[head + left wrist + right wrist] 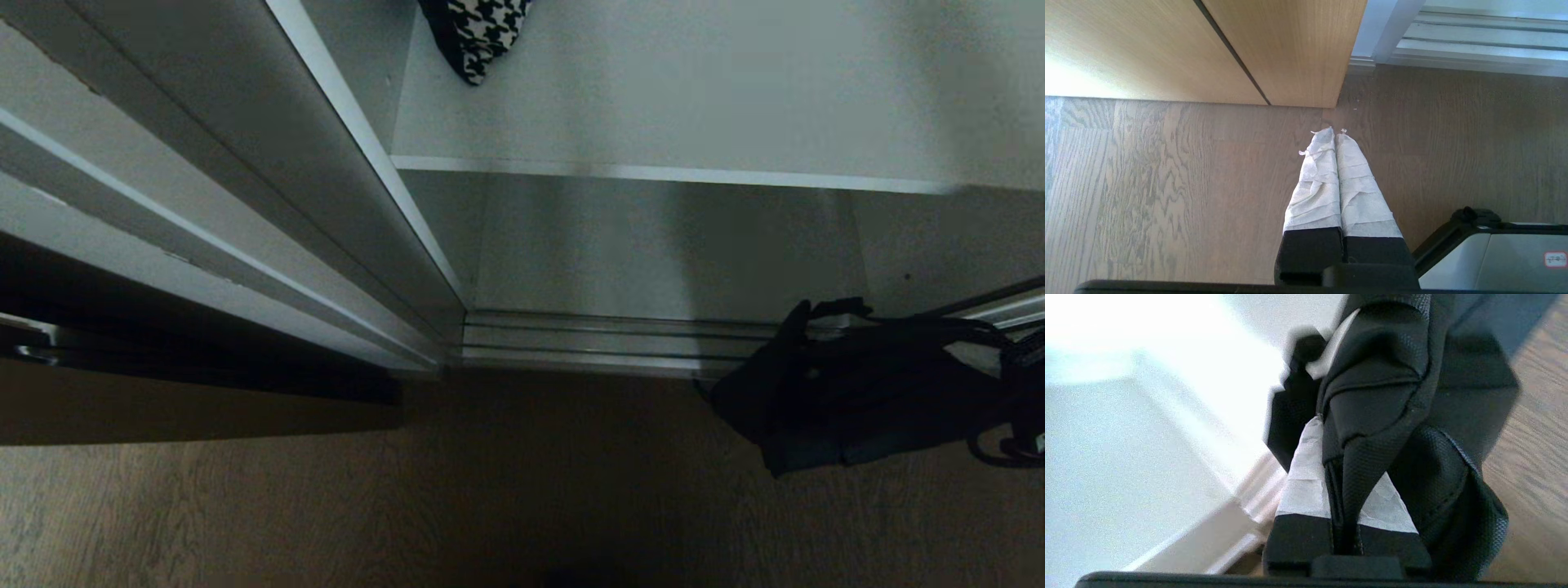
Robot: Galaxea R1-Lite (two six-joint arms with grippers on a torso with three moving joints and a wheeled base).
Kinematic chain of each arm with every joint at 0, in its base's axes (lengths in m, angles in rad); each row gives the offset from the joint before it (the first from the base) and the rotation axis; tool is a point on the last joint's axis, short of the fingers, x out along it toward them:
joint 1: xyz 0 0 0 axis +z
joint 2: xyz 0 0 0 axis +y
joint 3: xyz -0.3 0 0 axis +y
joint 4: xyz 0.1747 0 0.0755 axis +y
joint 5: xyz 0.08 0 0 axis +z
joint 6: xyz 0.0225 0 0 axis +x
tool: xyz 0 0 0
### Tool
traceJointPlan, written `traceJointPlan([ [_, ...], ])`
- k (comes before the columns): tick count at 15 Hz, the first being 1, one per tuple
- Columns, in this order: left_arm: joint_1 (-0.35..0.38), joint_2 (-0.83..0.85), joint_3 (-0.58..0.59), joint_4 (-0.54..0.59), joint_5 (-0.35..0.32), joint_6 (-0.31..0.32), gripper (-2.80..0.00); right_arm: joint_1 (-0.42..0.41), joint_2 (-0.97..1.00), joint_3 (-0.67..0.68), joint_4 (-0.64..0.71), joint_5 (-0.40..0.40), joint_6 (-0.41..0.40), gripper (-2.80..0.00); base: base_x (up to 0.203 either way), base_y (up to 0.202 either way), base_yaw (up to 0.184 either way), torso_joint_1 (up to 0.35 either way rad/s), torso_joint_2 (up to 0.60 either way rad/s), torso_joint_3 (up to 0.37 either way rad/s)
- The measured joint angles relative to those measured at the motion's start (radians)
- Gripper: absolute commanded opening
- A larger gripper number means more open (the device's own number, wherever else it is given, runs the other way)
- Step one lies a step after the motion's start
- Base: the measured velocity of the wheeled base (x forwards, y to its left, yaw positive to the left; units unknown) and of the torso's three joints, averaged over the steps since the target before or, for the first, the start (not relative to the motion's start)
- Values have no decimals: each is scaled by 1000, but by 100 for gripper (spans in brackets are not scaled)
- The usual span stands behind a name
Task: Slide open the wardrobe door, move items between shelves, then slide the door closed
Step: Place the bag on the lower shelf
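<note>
**Bag in the right gripper's grip, outside the open wardrobe**

Head view: the black fabric bag point(824, 384) hangs low on the robot's right, in front of the metal floor track point(612, 339), over the wood-grain floor point(326, 506). The dark right arm is hard to separate from the bag here. The sliding wardrobe door point(245, 163) is pushed to the left, its thin silver frame running diagonally, so the opening is clear. Inside, a flat white shelf point(735, 106) with a thin front edge carries the houndstooth cloth piece point(482, 33) at its far left, well apart from the bag. Below that shelf the smooth wardrobe bottom is in shade.

Left wrist view: the left gripper point(1336, 132) is parked over the floor near the corner of a light wood panel point(1274, 49), its two tape-wrapped fingers pressed together on nothing.

Right wrist view: the right gripper point(1331, 428) is clenched on a fold of the bag, woven textured cloth with a stitched seam pinched between the taped fingers point(1306, 473). The rest of the bag slumps around and over the fingers.

Risks, as I judge them: the pinch takes only a narrow fold of limp cloth, so the bag could slide out as it is lifted. Its hanging body or thin straps might snag on the track or catch the shelf's front edge. A sagging bag could also nudge the houndstooth piece if it is set down too far left
</note>
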Motion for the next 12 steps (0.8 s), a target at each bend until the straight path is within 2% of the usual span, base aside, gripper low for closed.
traceJointPlan([
  [2, 1, 0, 0, 0, 0, 0, -280, -35, 27, 38, -101, 46, 30, -280, 0, 0, 0, 0, 0, 0],
  [4, 0, 0, 0, 0, 0, 0, -280, -49, 56, 47, -147, 54, 72, -280, 0, 0, 0, 0, 0, 0],
  [8, 0, 0, 0, 0, 0, 0, -280, -54, 95, 2, -147, 54, 146, -280, 0, 0, 0, 0, 0, 0],
  [12, 0, 0, 0, 0, 0, 0, -280, -39, 62, -14, -143, 75, 159, -280, 0, 0, 0, 0, 0, 0],
])
